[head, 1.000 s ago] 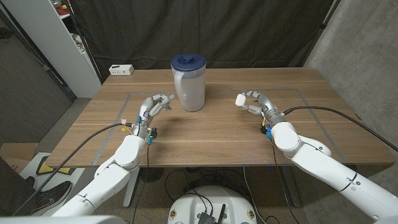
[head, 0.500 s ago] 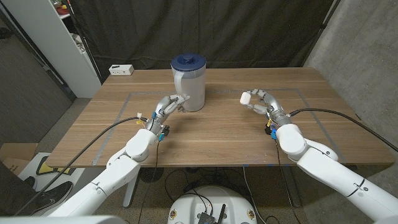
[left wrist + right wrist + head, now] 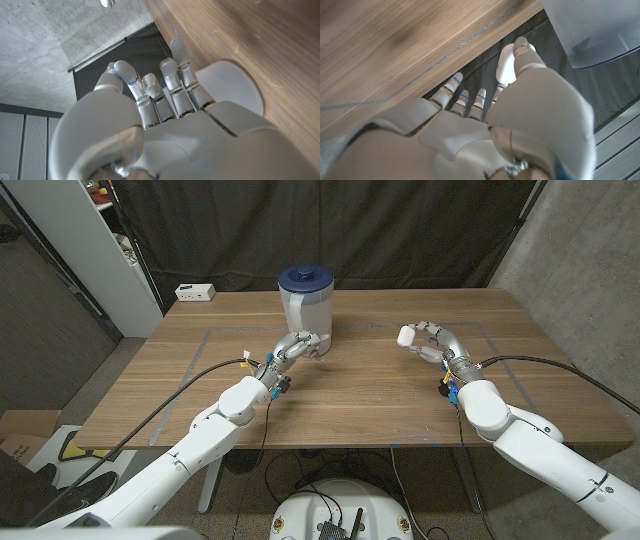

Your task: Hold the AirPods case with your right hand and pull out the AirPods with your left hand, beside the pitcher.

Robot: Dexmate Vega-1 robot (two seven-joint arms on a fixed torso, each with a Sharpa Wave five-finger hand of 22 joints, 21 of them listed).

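The head view looks down from above the near edge of the brown wooden tabletop (image 3: 350,395), facing the far dark curtain, and takes in both arms and the whole scene from a distance. The left wrist view sits close behind the left robot hand (image 3: 165,125), looking along its palm with the wood tilted across one side. The right wrist view sits just as close behind the right robot hand (image 3: 490,120). It shares the translucent plastic pitcher with a blue lid (image 3: 304,310) (image 3: 595,30) with the head view.
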